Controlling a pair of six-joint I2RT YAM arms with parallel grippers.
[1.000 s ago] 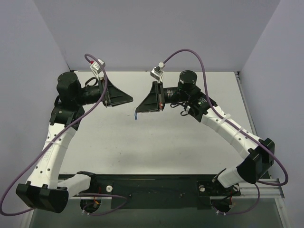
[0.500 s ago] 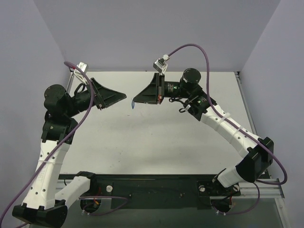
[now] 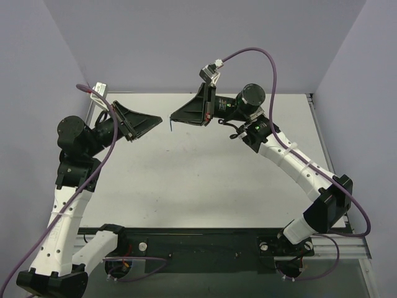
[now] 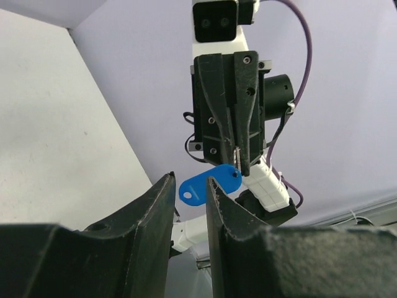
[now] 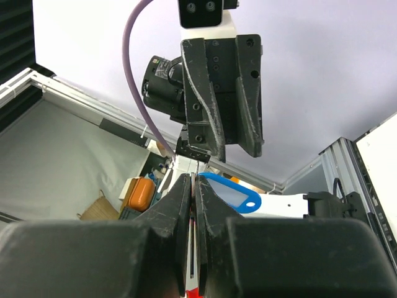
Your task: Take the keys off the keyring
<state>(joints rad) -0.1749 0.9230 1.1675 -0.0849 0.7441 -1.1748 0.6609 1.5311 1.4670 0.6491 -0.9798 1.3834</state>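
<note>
Right gripper point(image 4: 239, 164) pinches the keyring point(image 4: 235, 172) shut, its blue tag point(image 4: 208, 184) dangling — left gripper point(image 4: 189, 181) faces it, 2 fingers narrowly parted, just short of the tag.

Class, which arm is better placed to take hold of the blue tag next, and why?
Left. The left gripper is open, with the blue tag just ahead of its fingertips; the right gripper is shut on the key, with the tag dangling.

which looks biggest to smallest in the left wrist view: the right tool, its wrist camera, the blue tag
1. right tool, clearly largest
2-3. wrist camera and blue tag look about alike, so not ranked
</note>
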